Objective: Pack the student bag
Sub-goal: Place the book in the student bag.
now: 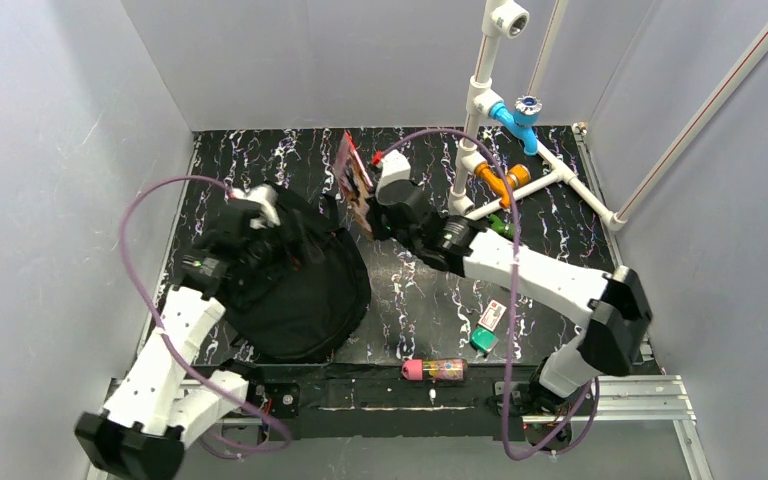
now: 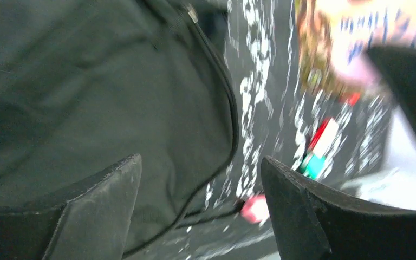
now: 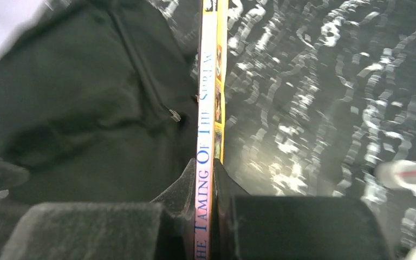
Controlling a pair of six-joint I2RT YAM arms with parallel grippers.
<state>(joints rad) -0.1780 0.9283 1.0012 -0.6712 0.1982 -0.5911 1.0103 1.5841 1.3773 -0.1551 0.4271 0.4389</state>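
Diagonally far-left to near-right, student bag (image 1: 300, 285); left gripper (image 2: 200, 158) agape, right gripper (image 3: 206, 169) tight on book (image 3: 208, 103).

Left jaws spread wide, right jaws clamped tight

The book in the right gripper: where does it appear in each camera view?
Top external: book, centre, held on edge right of the black backpack.
Left wrist: blurred, upper right corner.
Right wrist: its spine runs up the centre.
Shared landmark: the backpack, left of the book in every view.
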